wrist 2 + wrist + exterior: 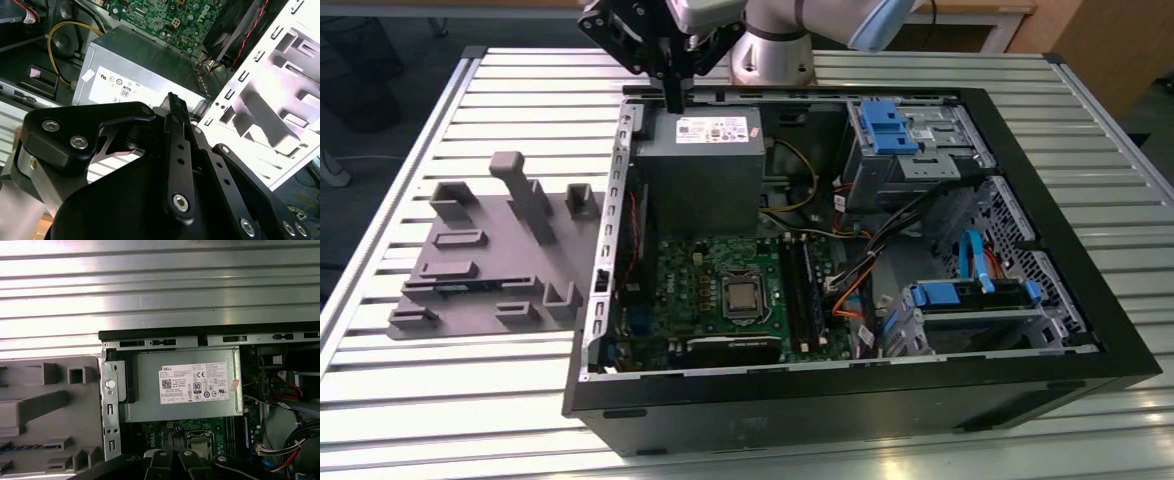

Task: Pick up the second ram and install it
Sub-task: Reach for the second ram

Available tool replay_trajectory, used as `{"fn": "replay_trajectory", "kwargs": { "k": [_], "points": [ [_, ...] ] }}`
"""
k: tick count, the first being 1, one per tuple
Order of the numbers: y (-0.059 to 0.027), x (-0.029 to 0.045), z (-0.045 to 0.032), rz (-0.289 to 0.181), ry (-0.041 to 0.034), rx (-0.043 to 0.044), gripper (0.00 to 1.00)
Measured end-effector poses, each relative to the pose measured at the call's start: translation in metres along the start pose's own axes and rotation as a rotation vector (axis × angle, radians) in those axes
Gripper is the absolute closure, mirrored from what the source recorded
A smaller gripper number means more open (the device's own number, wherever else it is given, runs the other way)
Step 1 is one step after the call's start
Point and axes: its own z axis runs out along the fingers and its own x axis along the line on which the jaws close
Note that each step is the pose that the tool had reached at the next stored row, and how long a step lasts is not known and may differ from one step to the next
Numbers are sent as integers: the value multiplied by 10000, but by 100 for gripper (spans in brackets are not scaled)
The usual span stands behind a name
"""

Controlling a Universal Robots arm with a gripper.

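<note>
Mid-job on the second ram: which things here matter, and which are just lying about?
Job: hand; bluish stick in grey tray, likely the ram; memory slots on motherboard.
Lying about: power supply; blue drive cage; cables.

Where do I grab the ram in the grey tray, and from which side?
Take the ram by the middle of its exposed long edge, pinching across its thin faces, straight down from above: it seems to stand on edge in a slot of the grey tray, whose walls block its sides.
</note>
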Motion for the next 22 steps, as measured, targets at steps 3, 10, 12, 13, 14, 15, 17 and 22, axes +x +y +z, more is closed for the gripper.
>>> {"fn": "replay_trajectory", "kwargs": {
  "k": [3,10,12,13,14,15,17,22],
  "points": [
    [-1,12,0,-1,0,1,89],
    [-4,43,2,-1,0,0,89],
    [-4,52,3,-1,0,0,89],
    [-4,56,3,-1,0,0,89],
    [-5,61,3,-1,0,0,89],
    [-5,65,3,-1,0,0,89],
    [-6,74,4,-1,0,0,89],
    [-8,96,5,-1,0,0,89]
  ]
}}
